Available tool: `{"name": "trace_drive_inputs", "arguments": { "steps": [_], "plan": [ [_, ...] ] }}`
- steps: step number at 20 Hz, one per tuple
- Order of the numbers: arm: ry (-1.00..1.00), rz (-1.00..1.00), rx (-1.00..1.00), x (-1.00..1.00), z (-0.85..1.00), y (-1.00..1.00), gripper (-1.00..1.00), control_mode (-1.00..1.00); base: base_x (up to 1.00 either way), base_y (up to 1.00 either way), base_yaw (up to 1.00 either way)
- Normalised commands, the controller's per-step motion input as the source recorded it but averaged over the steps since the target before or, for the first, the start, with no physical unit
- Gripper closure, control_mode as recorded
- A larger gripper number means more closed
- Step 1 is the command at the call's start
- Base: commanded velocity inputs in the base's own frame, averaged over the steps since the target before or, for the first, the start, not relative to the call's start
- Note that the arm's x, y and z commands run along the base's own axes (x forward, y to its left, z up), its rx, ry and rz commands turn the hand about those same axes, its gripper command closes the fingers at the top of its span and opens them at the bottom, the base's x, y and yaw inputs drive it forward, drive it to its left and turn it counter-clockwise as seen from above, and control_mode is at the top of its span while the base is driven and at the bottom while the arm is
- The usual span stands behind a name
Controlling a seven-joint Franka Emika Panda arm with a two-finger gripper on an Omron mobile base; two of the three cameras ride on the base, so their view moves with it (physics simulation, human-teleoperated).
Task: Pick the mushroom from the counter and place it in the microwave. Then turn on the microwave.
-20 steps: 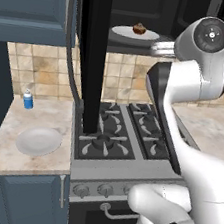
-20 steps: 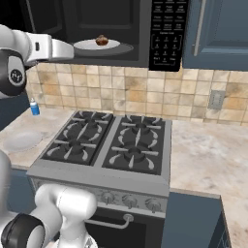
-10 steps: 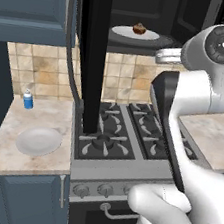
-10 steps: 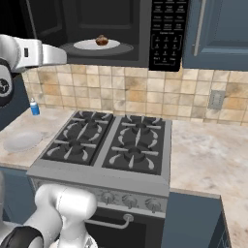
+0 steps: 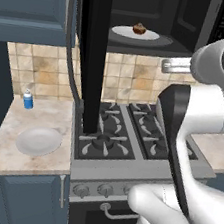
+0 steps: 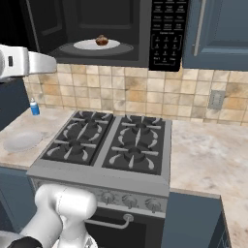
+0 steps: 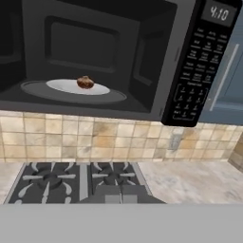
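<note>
Already the mushroom [image 7: 85, 82] lay inside the microwave [image 7: 142, 57], a small brown lump resting on the white turntable plate [image 7: 61, 86] in the oven's dark cavity. From my hand view I read the clock at the top of the keypad panel [image 7: 197, 61]: it showed 4:10 in pale digits. Below it ran rows of small buttons, but their lettering was too fine for me to make out. The microwave door [image 5: 91, 55] stood swung wide, its black edge hanging down in front of the stove in the left base view.

My tool was pressed together with nothing between its tips; I carried no load. My forearm [image 6: 26, 63] reached in from the left side of the right base view, well short of the oven mouth and level with the tiled wall just under it.

Beneath the microwave sat the gas stove [image 6: 109, 143] with its four burners and a row of knobs along the front. To its left, on the worktop [image 5: 7, 152], a white plate [image 5: 38, 140] lay flat, and a small blue bottle [image 5: 28, 100] with a white cap stood upright near the tiled wall behind it, well apart from the plate. A wall socket [image 6: 216, 100] was set in the tiles to the right of the stove.
</note>
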Motion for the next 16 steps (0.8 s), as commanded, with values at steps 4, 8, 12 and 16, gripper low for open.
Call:
{"name": "trace_drive_inputs", "arguments": {
  "steps": [4, 8, 12, 16],
  "plan": [
    [-0.02, 0.00, 0.00, -0.43, 0.00, 0.00, 1.00, -1.00, 0.00, 0.00, 0.00],
    [-0.01, 0.00, 0.00, -0.39, 0.00, 0.00, 1.00, -1.00, 0.00, 0.00, 0.00],
    [0.00, 0.00, 0.00, -0.35, 0.00, 0.00, 1.00, -1.00, 0.00, 0.00, 0.00],
    [-0.03, 0.00, 0.00, -0.35, 0.00, 0.00, 1.00, -1.00, 0.00, 0.00, 0.00]
  ]
}}
